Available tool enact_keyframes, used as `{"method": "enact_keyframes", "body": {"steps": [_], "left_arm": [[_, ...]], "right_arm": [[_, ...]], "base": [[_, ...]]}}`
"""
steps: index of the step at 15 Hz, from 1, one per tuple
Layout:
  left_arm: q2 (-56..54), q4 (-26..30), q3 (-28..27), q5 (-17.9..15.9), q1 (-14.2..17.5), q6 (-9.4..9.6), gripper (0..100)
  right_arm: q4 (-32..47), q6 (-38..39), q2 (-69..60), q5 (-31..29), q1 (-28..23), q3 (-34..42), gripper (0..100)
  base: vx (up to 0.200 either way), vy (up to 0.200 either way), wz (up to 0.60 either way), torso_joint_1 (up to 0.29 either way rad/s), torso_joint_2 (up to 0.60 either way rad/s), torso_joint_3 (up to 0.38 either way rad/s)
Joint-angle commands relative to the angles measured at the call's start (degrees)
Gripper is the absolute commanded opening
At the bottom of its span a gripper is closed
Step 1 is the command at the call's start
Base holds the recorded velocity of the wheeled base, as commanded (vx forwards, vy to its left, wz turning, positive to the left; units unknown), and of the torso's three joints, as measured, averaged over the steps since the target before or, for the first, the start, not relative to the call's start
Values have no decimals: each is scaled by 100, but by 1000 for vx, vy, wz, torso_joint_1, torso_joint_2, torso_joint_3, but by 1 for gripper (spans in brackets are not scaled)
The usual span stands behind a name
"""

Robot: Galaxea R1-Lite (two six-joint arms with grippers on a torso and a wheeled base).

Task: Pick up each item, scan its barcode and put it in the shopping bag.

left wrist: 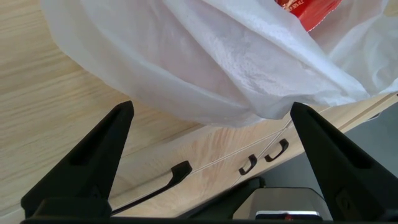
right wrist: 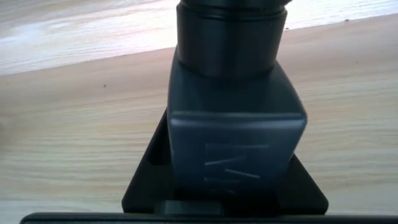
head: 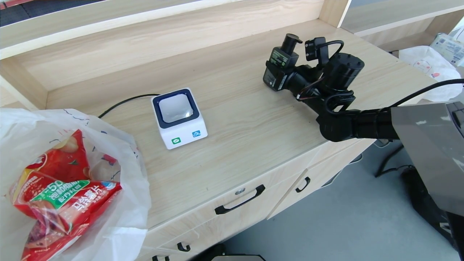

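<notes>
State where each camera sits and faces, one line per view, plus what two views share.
Head view: on the head, looking down at the counter, scanner and shopping bag; right arm shows.
Left wrist view: behind the open left gripper, facing the shopping bag.
Right wrist view: behind the right gripper, facing its dark bottle.
Head and right wrist views share the dark bottle.

My head camera looks down over the surface (head: 253,119); my wrist cameras see it closely, the left beside the shopping bag (left wrist: 217,62).
</notes>
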Motion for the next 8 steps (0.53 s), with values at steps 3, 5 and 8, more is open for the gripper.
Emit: {"method": "enact_keyframes", "body": {"steps": [3,5,8], "left_arm": [[9,7,0,1,1,-2,100],[9,7,0,1,1,-11,100],[9,7,0,1,1,-11,100]], "right_arm": [[-12,13,116,3,-6,-160,0],[-73,13,72,3,-6,-168,0],[-328,57,-121,-14,56,-133,0]], "base": [[0,0,0,0,0,0],[0,0,0,0,0,0],[0,0,0,0,0,0]]}}
